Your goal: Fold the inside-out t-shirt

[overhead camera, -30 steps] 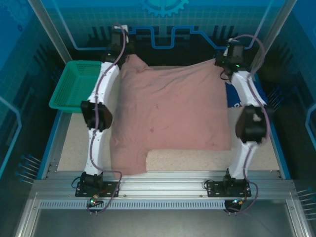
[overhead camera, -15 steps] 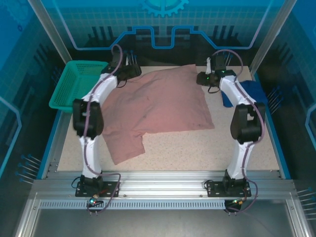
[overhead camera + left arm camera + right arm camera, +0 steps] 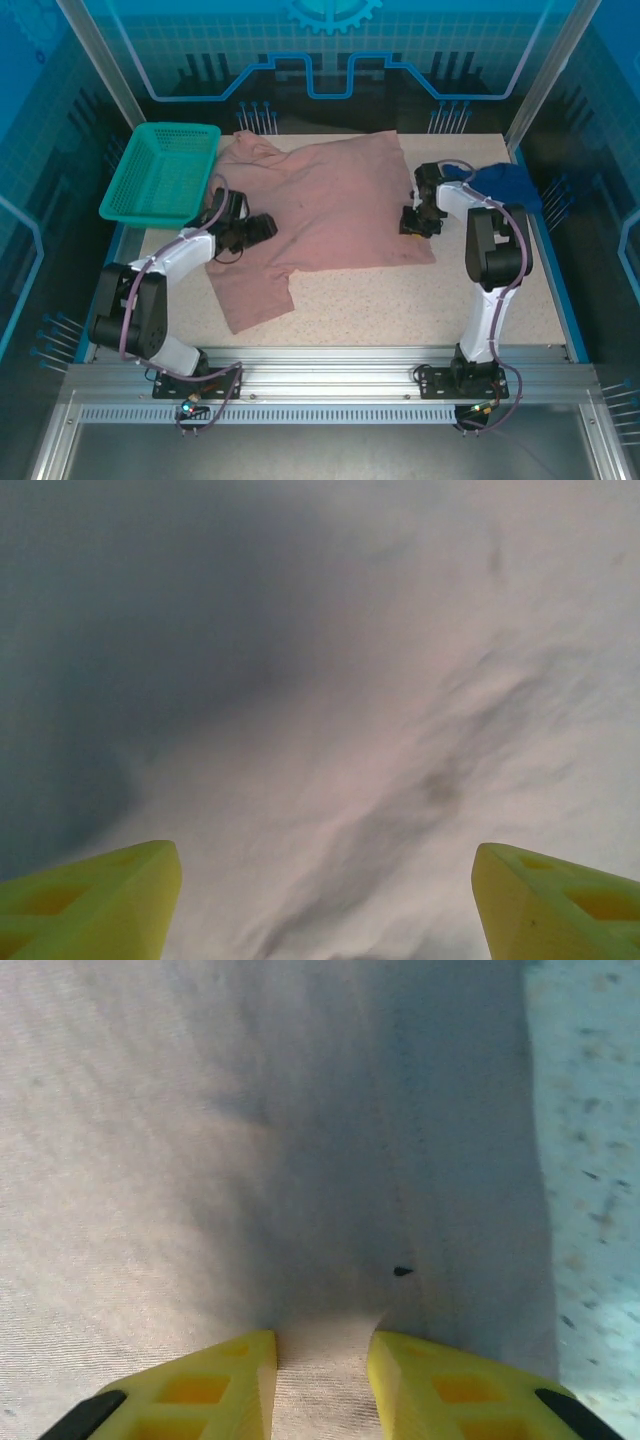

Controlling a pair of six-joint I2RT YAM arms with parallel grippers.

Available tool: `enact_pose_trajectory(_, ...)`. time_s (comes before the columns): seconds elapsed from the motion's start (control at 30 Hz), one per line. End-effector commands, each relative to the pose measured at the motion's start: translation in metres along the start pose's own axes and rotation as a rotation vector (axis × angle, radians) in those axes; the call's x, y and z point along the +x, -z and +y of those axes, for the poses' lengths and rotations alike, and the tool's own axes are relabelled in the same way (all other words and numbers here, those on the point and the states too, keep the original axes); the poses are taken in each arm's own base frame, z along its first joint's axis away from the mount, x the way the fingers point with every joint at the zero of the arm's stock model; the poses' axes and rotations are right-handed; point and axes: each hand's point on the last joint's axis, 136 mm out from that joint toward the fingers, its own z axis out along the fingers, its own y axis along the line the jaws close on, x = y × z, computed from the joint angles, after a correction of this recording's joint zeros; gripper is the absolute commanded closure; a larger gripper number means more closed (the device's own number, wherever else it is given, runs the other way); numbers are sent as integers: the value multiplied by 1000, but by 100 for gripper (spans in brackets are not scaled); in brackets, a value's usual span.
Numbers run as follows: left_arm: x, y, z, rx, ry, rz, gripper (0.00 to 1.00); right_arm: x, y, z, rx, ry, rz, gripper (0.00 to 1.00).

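The inside-out t-shirt [image 3: 330, 205], dusty pink, lies spread flat over the back half of the table, one sleeve reaching toward the front left. My left gripper [image 3: 262, 228] sits low over the shirt's left side. In the left wrist view the left gripper [image 3: 325, 852] is open, its yellow fingers wide apart over wrinkled pink cloth [image 3: 400, 680]. My right gripper [image 3: 412, 222] rests at the shirt's right edge. The right wrist view shows the right gripper [image 3: 322, 1345] with its jaws part open just over the pink cloth [image 3: 200, 1110], nothing between them.
A green basket [image 3: 165, 170] stands at the back left. A dark blue shirt [image 3: 500, 185] lies bunched at the back right, beside the right arm. Bare speckled table [image 3: 400, 300] stretches in front of the t-shirt, and table surface [image 3: 590, 1160] shows right of the cloth edge.
A second ago both grippers held the shirt up at the back. It now lies flat. The left gripper has opened and come forward; the right has moved down the shirt's right edge.
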Motion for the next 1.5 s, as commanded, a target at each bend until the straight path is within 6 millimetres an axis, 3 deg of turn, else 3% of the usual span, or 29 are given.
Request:
enact_pose_trajectory(0.0,26,9,-4,45,7,48,22,34,10,-41,152,-12,92,69)
enact_pose_trajectory(0.2,88,1,4,19,-20,208,22,66,17,-82,242,-79,114,72)
enact_pose_trajectory(0.37,133,6,11,0,-31,287,22,76,27,-96,253,-121,75,72)
enact_pose_trajectory(0.43,141,10,11,6,-24,296,22,75,32,-99,262,-127,55,72)
enact_pose_trajectory(0.53,136,22,1,47,-30,279,22,63,45,-89,213,-111,-11,69)
enact_pose_trajectory(0.7,102,44,-18,68,-86,185,20,44,62,-48,20,-51,-130,60)
enact_pose_trajectory(0.9,61,46,-17,106,-9,87,19,50,73,-15,-113,-10,-188,53)
enact_pose_trajectory(1.1,59,22,-34,154,-23,147,19,71,73,-23,-92,-40,-198,38)
enact_pose_trajectory(1.23,63,3,-12,60,-28,167,19,81,51,-20,-123,-86,-106,39)
enact_pose_trajectory(1.47,81,-12,25,-27,-6,197,18,96,17,-49,-9,-140,35,42)
